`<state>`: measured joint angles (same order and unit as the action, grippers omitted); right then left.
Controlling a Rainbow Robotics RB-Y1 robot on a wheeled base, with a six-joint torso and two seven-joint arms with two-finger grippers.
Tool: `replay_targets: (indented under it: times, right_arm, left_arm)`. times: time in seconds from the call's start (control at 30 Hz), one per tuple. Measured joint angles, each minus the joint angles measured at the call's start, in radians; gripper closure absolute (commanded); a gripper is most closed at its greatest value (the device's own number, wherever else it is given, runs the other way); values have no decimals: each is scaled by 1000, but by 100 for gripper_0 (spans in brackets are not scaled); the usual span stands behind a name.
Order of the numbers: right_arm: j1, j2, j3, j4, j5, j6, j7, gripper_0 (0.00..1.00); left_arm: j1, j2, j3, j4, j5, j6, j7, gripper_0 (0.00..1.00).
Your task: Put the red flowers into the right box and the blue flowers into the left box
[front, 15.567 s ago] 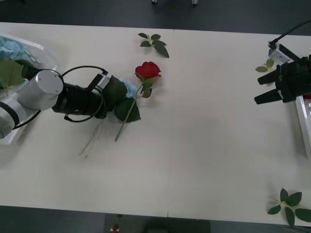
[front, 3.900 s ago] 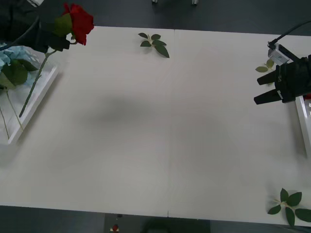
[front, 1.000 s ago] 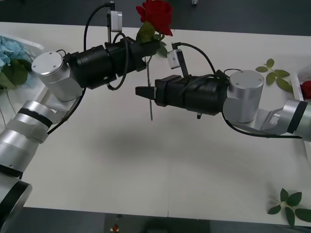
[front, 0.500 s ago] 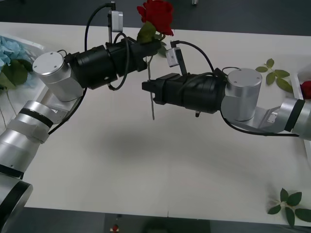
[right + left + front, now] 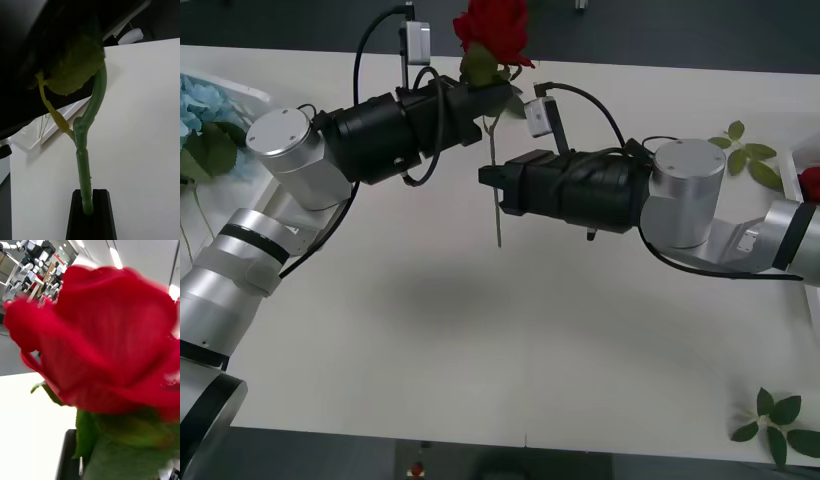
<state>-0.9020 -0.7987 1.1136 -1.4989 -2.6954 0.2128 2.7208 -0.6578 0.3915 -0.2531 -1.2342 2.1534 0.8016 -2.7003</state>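
A red flower (image 5: 492, 25) hangs above the table's middle, its bloom (image 5: 105, 348) up and its thin stem (image 5: 85, 168) pointing down. My left gripper (image 5: 483, 100) is shut on it just under the bloom, among the leaves. My right gripper (image 5: 492, 185) reaches in from the right and its black fingers (image 5: 99, 215) are shut on the stem lower down. Blue flowers (image 5: 195, 105) lie in the left box (image 5: 252, 95) at the far left. A second red bloom (image 5: 810, 183) lies by the right box's rim (image 5: 796, 153) at the right edge.
Bloomless leaf sprigs lie at the right rear (image 5: 745, 150) and the front right corner (image 5: 780, 420). Both arms cross over the middle of the white table (image 5: 510, 340), casting a shadow below.
The right gripper has slid slightly right and stays shut on the stem. The bloom has tipped slightly left and the stem's lower end has swung right.
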Motion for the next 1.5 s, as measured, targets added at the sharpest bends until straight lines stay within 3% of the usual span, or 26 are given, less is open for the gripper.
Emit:
replay_targets:
  times: [0.4,0.6,0.97,1.17,1.33,1.5]
  right_arm:
    - [0,-137,0,-108,0,2,0,100]
    - [0,-294,0,-223,0,17,0,100]
    - [0,-667,-51,-223,0,389,0,100]
    - [0,-780,-76,29,0,672,-4,100]
    - [-21,-759,-84,462,29,952,-40,100]
    - [-145,-660,-84,952,255,1202,-42,100]
  left_arm:
    - [0,0,0,0,18,0,0,0]
    - [0,0,0,0,19,0,0,0]
    - [0,53,14,-1,19,43,0,0]
    - [4,177,81,-2,19,73,0,0]
    - [9,278,86,-4,4,73,0,0]
    - [9,372,86,-4,-108,73,0,0]
